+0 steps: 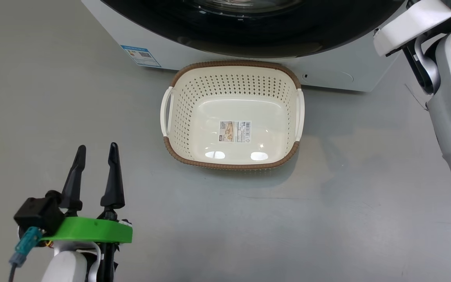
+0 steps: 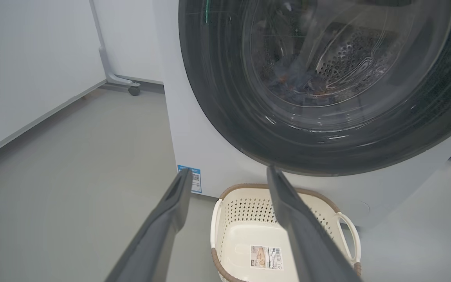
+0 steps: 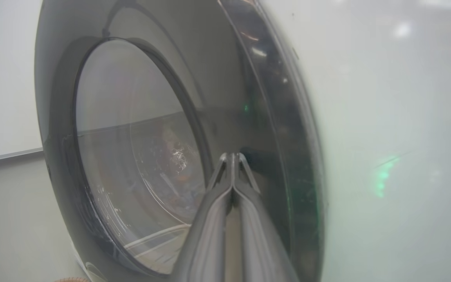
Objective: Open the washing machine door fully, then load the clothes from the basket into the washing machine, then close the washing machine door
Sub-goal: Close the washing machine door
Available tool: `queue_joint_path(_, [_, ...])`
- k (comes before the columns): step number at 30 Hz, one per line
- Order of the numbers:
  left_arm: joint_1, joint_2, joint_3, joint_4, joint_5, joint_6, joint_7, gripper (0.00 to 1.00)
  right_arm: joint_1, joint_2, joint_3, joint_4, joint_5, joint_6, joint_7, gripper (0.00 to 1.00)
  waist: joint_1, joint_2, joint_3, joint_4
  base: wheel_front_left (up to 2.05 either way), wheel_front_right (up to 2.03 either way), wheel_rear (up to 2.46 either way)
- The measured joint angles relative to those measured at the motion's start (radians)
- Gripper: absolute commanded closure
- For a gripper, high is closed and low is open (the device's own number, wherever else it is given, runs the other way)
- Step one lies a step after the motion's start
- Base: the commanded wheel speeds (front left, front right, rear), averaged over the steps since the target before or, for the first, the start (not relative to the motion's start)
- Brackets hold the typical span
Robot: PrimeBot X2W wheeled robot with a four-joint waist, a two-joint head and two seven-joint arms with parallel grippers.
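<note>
I find the basket (image 1: 233, 84) empty on the floor (image 1: 327, 219), at the foot of the washing machine (image 2: 198, 137). The clothes (image 2: 300, 84) lie in the drum, seen through the washing machine door (image 2: 225, 117), which looks shut; latching unconfirmed. My right gripper (image 3: 232, 156), fingers together, sits at the door's rim. My left gripper (image 1: 97, 147) stands spread, holding nothing.

The head camera looks steeply down at the grey floor (image 1: 53, 98), with the cream-white perforated plastic basket (image 1: 233, 78) mid-frame. The left wrist camera sits low and to the left, facing the big white front-loading washing machine (image 2: 194, 129) and its round glossy black door (image 2: 225, 117). Both views share the basket and the blue label (image 1: 140, 56). The right wrist camera sits very close to the door's rim, looking across its glass.
</note>
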Motion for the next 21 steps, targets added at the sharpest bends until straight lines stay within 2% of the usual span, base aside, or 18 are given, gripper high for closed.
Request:
queue_joint_path(7, [-0.002, 0.000, 0.061, -0.007, -0.105, 0.016, 0.000, 0.00, 0.063, 0.056, 0.011, -0.051, 0.046, -0.016, 0.004, 0.98, 0.0000, 0.0000, -0.049, -0.027, 0.00, 0.00, 0.00])
queue_joint_path(8, [-0.001, 0.000, 0.065, 0.002, -0.122, 0.016, 0.000, 0.00, 0.088, 0.061, 0.016, -0.057, 0.050, -0.016, 0.004, 0.77, 0.0000, 0.0000, -0.058, -0.031, 0.00, 0.00, 0.00])
queue_joint_path(10, [-0.001, -0.001, 0.082, 0.014, -0.121, 0.018, 0.000, 0.00, 0.141, 0.072, 0.026, -0.070, 0.064, -0.016, 0.007, 0.53, 0.0000, 0.0000, -0.077, -0.040, 0.00, 0.00, 0.00])
queue_joint_path(12, [0.000, -0.002, 0.105, 0.036, -0.089, 0.034, 0.000, 0.00, 0.189, 0.080, 0.033, -0.085, 0.072, -0.016, 0.007, 0.06, 0.0000, 0.0000, -0.098, -0.051, 0.00, 0.00, 0.00])
queue_joint_path(13, [0.002, -0.002, 0.119, 0.043, -0.089, 0.034, 0.000, 0.00, 0.209, 0.085, 0.039, -0.095, 0.076, -0.016, 0.007, 0.00, 0.0000, 0.0000, -0.109, -0.057, 0.00, 0.00, 0.00])
queue_joint_path(21, [0.054, -0.002, 0.188, 0.071, 0.014, 0.056, 0.000, 0.00, 0.346, 0.094, 0.031, -0.190, 0.098, -0.016, 0.007, 0.00, 0.0000, 0.0000, -0.205, -0.118, 0.00, 0.00, 0.00])
